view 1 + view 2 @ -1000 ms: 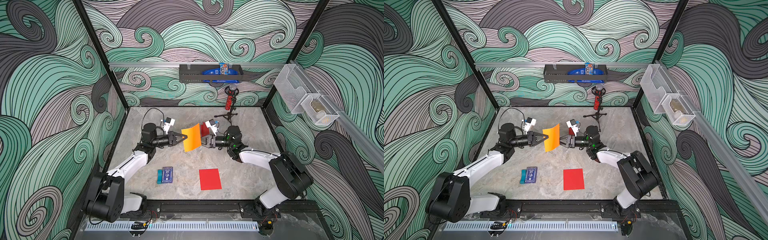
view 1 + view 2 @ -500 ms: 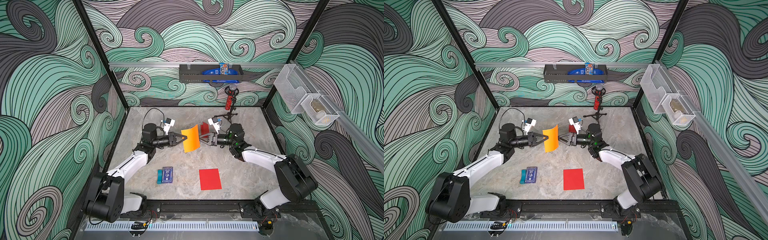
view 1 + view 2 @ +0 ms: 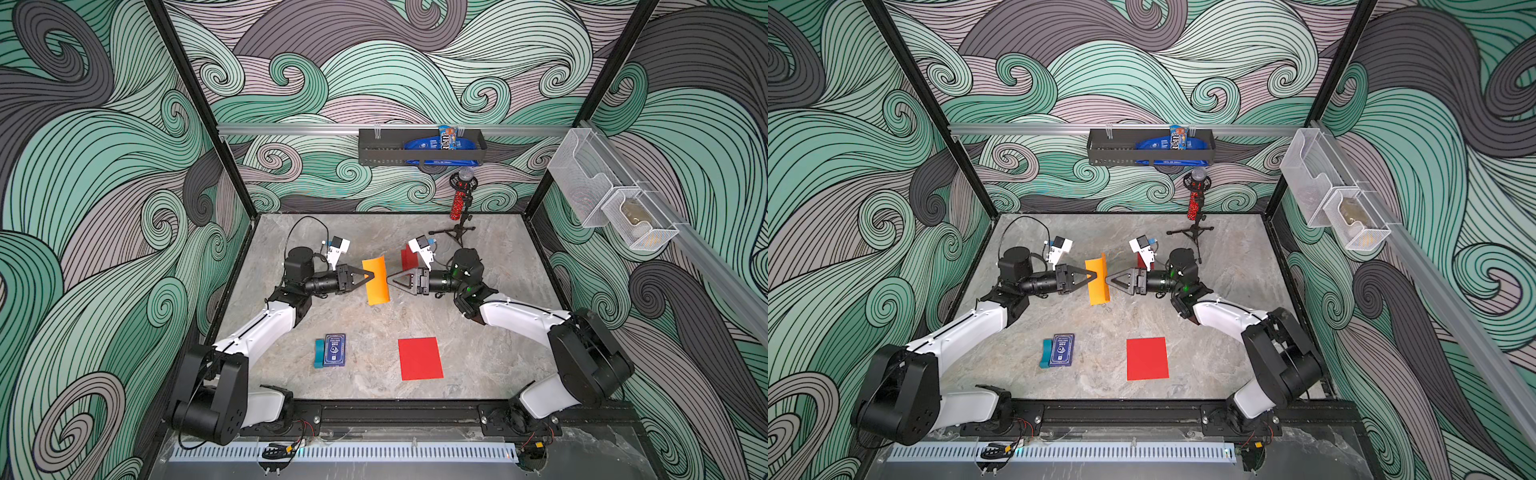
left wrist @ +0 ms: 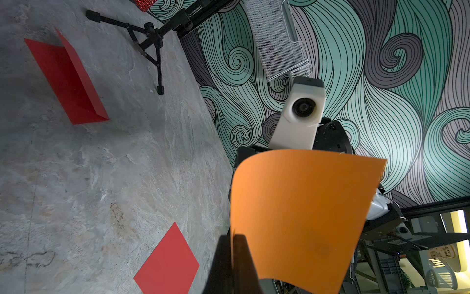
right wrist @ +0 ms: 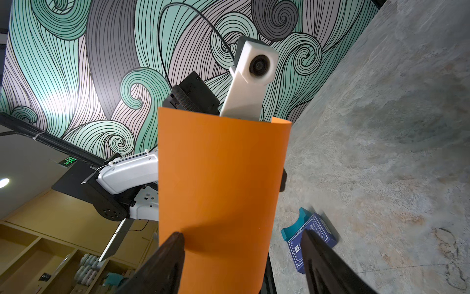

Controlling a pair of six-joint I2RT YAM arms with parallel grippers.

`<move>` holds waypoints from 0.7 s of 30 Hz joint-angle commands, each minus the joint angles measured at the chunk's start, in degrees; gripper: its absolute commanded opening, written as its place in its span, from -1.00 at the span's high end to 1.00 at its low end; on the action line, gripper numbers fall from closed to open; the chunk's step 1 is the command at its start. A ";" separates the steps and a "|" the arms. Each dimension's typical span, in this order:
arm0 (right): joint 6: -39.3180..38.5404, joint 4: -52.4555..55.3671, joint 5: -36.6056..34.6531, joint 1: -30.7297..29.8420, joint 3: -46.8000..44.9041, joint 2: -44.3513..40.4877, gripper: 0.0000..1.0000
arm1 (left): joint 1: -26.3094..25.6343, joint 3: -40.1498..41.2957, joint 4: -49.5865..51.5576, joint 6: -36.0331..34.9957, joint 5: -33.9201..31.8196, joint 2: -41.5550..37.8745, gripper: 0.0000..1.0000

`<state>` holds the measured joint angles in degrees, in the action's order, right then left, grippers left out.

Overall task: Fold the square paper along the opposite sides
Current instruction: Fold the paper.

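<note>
Left pincer (image 3: 371,275) clamped on curled orange paper (image 3: 376,291), right pincer (image 3: 390,279) spread wide, just beside it

- In a top view, the left gripper (image 3: 1093,275) pinches the orange paper (image 3: 1098,287), which stands upright and curled.
- The right gripper (image 3: 1109,281) points at its other face, just beside it.
- A red sheet (image 3: 1147,358) lies flat, well apart.

Paper (image 3: 375,282) central, flat sheet (image 3: 419,358) before it, box (image 3: 334,350) further left, folded sheet (image 3: 405,260) seemingly behind.
</note>
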<state>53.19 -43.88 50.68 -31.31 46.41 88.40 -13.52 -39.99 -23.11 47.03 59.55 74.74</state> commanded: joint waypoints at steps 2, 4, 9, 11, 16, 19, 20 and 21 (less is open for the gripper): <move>-2.10 0.81 -0.53 -1.45 2.14 1.84 -0.49 | 0.25 -1.05 0.17 -0.80 0.12 -1.72 1.00; -2.43 0.81 0.04 -1.94 2.87 2.86 -0.46 | 0.25 -1.11 0.11 -0.62 0.29 -1.96 1.00; -2.96 0.62 1.80 -2.66 4.41 4.58 -0.35 | 0.25 -1.23 0.00 -0.28 0.47 -2.20 1.00; -3.19 0.44 2.10 -2.68 4.60 5.00 -0.31 | 0.25 -1.27 -0.26 -0.01 0.65 -2.31 1.00; -1.77 -3.09 3.19 -3.05 4.31 5.83 -0.23 | 0.25 -1.27 -1.58 1.33 1.31 -2.40 1.00; -1.42 -3.97 3.69 -3.62 4.87 6.72 -0.17 | 0.25 -1.32 -2.49 2.19 1.72 -2.31 1.00; -1.27 -4.38 3.82 -3.74 5.01 6.95 -0.15 | 0.25 -1.32 -2.65 2.36 1.80 -2.32 1.00; -0.89 -5.12 3.99 -3.94 5.16 7.38 -0.13 | 0.25 -1.31 -2.79 2.53 1.88 -2.27 1.00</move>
<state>51.79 -45.98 53.01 -34.52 50.02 94.45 -13.52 -39.99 -23.88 48.71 59.92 73.60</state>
